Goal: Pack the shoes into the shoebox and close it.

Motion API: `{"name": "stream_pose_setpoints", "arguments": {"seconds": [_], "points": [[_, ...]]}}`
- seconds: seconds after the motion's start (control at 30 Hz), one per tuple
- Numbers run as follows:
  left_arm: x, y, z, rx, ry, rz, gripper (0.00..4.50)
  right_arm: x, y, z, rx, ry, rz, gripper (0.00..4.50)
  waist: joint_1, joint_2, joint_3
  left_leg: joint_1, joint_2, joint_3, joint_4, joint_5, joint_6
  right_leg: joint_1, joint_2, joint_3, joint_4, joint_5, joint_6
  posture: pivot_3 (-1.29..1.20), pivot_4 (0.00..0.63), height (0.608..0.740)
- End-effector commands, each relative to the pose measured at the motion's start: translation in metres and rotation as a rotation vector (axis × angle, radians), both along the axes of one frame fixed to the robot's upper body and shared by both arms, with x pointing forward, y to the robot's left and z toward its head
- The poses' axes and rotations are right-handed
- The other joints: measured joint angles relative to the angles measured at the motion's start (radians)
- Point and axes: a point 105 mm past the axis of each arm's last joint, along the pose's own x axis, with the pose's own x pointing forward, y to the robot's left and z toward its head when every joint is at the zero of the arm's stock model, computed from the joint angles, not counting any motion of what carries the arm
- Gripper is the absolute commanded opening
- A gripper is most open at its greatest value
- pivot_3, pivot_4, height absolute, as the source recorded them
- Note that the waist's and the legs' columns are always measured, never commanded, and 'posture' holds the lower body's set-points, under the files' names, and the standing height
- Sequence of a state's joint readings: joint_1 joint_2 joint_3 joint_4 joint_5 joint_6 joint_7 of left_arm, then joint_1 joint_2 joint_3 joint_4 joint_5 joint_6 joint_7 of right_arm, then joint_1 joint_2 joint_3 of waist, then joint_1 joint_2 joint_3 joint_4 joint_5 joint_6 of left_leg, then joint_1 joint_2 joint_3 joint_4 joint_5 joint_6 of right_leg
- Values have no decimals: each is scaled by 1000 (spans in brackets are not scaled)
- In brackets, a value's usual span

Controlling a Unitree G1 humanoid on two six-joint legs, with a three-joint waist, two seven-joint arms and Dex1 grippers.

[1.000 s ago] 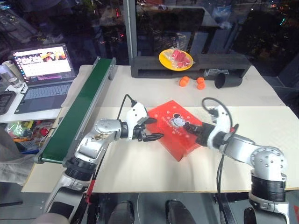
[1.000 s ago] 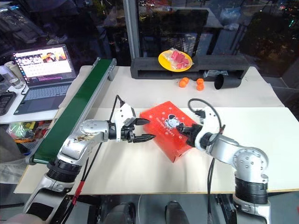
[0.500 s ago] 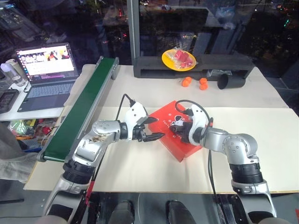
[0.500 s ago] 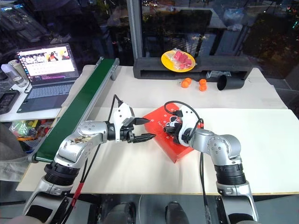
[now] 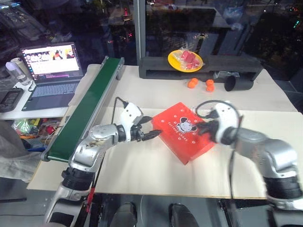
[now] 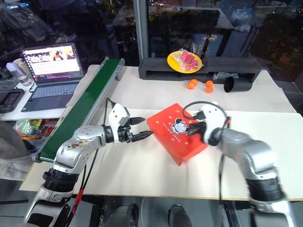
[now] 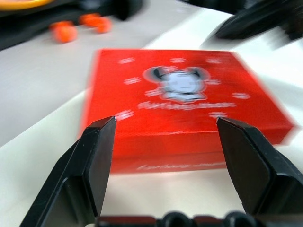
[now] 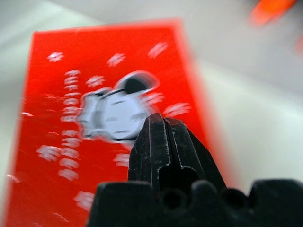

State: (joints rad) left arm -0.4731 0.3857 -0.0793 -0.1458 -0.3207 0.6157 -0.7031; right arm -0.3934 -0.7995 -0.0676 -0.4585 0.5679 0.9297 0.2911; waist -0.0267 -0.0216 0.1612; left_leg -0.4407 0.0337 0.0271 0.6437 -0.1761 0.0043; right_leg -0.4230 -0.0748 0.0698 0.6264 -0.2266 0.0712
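My left gripper (image 5: 150, 134), left of centre, stands partly open and empty, aimed at the near edge of the one shoebox (image 5: 185, 132), I judge to steady it. The box lies mid-frame on the table (image 5: 142, 170), lid down; no shoes visible, presumably inside. My right gripper (image 5: 200, 127), right of centre, is pinched shut on nothing, hovering above the lid. Four orange balls (image 5: 192, 83) lie upper centre.

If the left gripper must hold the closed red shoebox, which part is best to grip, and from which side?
Probably the shoebox's long side facing the left gripper, approached level from the robot's left. The lid lies flat and shut, and the open fingers already frame that side wall. The flat top offers no edge to pinch.
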Motion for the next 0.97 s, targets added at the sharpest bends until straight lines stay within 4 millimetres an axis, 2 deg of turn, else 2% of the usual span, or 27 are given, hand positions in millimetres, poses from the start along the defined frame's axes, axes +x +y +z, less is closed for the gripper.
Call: {"name": "stream_pose_setpoints", "arguments": {"seconds": [0.03,0.1,0.17,0.33,0.53,0.67,0.8,0.97], "points": [[9,14,17,-95,-53,144,3599,-1,-22,30,-82,-210,-116,7,2,-1,0,1,0,0,0,0,0,1,0,0,1,0,0,0,150,734],[16,27,17,-141,-56,253,3599,2,-48,28,-123,-269,-252,7,7,-1,0,1,-1,0,1,0,0,1,-1,0,1,0,0,0,150,734],[22,40,19,-190,-53,361,3599,5,-72,18,-207,-286,-379,7,11,-2,1,1,-1,0,2,0,0,2,-1,0,0,0,0,0,150,734],[33,74,16,-223,-81,610,3599,3,-100,4,-228,-326,-526,7,14,-2,1,0,-2,0,3,0,0,1,-2,0,1,0,0,0,150,734],[34,79,3,-227,-71,687,3599,-4,-122,-7,-183,-333,-651,7,13,-2,1,0,-2,1,3,0,0,2,-2,1,1,1,0,0,150,734],[35,81,1,-231,-77,713,3599,-9,-137,-11,-73,-339,-746,7,13,-2,1,1,-2,0,3,0,-1,2,-2,0,1,1,0,0,150,734],[35,92,-9,-259,-43,784,3599,-11,-141,-20,-90,-331,-759,7,12,-2,1,1,-2,1,3,0,-1,2,-2,1,1,1,0,0,150,734],[37,99,-16,-273,-23,830,3599,-15,-148,-30,-17,-306,-799,7,12,-2,1,1,-2,0,3,0,-1,2,-1,0,2,1,0,0,150,734]]}}
